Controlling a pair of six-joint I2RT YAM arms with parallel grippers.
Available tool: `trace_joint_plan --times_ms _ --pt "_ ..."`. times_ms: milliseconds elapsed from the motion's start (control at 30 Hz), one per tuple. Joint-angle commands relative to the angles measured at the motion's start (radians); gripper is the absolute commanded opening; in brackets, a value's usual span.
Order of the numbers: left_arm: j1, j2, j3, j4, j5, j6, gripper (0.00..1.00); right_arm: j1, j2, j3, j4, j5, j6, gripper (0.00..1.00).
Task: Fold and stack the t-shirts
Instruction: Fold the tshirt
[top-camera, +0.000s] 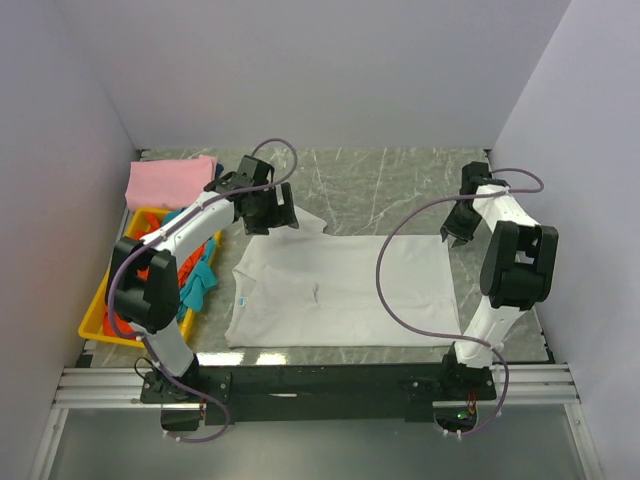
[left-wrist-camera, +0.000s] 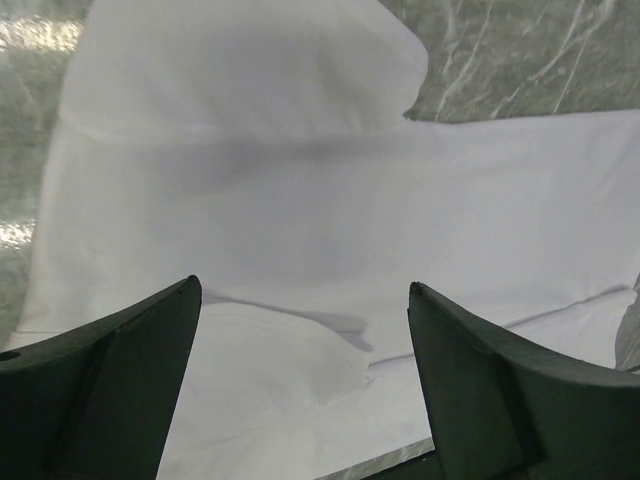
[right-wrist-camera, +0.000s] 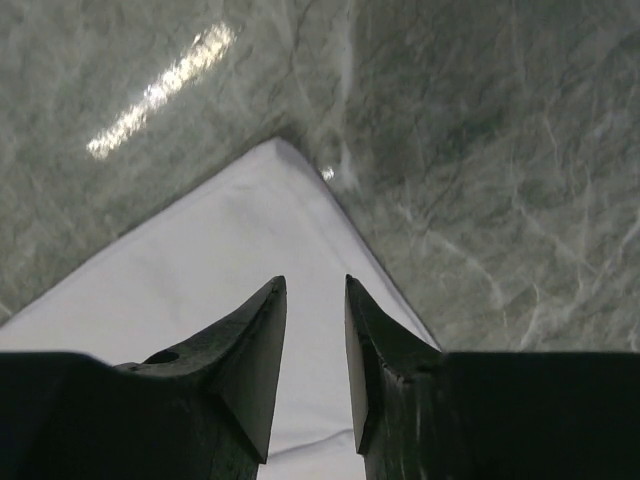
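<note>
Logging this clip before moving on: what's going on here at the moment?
Two robot arms are working on a white t-shirt lying partly folded on the marble table. The left gripper hovers with fingers wide open over the sleeve at the shirt's far left. The right gripper sits above the far right corner, fingers narrowly apart, apparently holding nothing. A pink t-shirt lies folded at the far left. An orange-red t-shirt and a teal t-shirt lie bunched in the yellow tray.
</note>
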Motion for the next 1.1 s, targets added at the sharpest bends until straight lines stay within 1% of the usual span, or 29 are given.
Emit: trace_joint_plan --times_ms 0,200,333,667,933,1033,1067 --pt "0.022 0.010 0.054 -0.008 0.018 0.007 0.90 -0.032 0.029 0.038 0.102 -0.029 -0.001 0.37" --pt "0.042 0.017 0.058 0.005 0.030 -0.011 0.91 -0.052 0.115 0.070 0.131 -0.060 0.002 0.37" --pt "0.045 0.023 0.058 0.011 0.035 -0.022 0.91 -0.056 0.129 0.060 0.166 -0.101 0.007 0.37" --pt "0.053 0.032 0.052 0.017 0.035 -0.019 0.91 -0.062 0.176 0.079 0.197 -0.101 0.002 0.37" --pt "0.064 0.093 0.127 -0.006 0.021 0.023 0.91 -0.064 0.198 0.099 0.200 -0.092 -0.012 0.37" --pt "0.067 0.110 0.146 -0.006 0.027 0.033 0.91 -0.064 0.219 0.113 0.193 -0.093 -0.012 0.35" --pt "0.067 0.116 0.150 -0.006 0.030 0.035 0.91 -0.064 0.221 0.110 0.191 -0.095 -0.013 0.31"
